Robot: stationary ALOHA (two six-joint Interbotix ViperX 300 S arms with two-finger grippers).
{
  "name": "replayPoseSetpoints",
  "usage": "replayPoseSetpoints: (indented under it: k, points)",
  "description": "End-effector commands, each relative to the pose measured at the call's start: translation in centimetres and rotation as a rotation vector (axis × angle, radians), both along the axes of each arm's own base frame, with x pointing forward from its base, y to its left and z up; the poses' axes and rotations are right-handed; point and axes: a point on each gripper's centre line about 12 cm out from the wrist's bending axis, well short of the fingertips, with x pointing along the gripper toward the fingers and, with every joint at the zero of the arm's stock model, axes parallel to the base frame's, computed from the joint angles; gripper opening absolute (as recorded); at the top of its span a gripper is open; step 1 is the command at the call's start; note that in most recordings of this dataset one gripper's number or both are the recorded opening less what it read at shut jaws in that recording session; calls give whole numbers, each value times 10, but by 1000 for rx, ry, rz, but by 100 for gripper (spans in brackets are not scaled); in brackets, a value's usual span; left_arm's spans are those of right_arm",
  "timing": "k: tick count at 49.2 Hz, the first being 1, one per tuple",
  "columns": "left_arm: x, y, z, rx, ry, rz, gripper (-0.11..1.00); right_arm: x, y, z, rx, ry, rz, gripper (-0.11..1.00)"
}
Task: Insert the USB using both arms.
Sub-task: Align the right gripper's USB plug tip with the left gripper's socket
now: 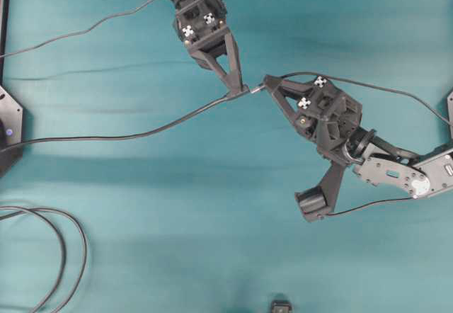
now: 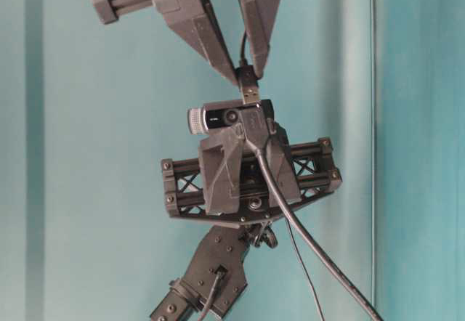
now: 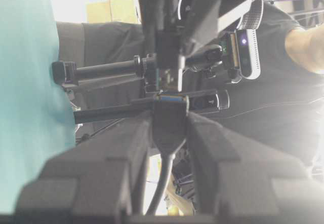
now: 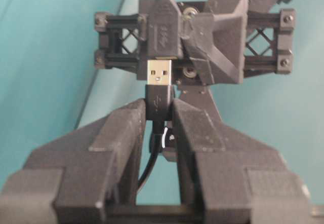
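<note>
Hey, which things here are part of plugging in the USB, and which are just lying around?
In the job: USB plug, gripped by the right tool; socket end, gripped by the left tool.
Lying about: looped grey cable; small dark block.

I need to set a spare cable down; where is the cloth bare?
Bare: bottom centre, between the looped cable and the right arm; also top right. Crowded: centre, where both claws hold the USB plug and socket cable.

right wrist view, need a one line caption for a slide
Right tool holds the USB plug, its silvery tip just short of the socket gripped by the left tool.
</note>
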Motion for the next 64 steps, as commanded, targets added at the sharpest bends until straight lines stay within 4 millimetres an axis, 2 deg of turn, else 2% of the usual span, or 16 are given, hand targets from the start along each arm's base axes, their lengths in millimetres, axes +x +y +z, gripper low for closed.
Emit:
replayPoseSetpoints:
  k: [1, 23, 39, 49, 64]
  points:
    - [2, 0, 13, 2, -34, 1, 26, 4, 1, 13, 3, -43, -1, 19]
    - [3, 0, 12, 5, -32, 3, 26, 7, 2, 9, 0, -32, -2, 19]
    - [5, -9, 7, 1, -21, -12, 26, 8, 1, 7, -2, -28, -8, 19]
    - [7, -7, 6, 10, -23, -3, 26, 8, 1, 8, -2, -32, -5, 19]
    - [4, 8, 8, 23, -20, 34, 26, 6, 3, 5, -5, -21, 2, 19]
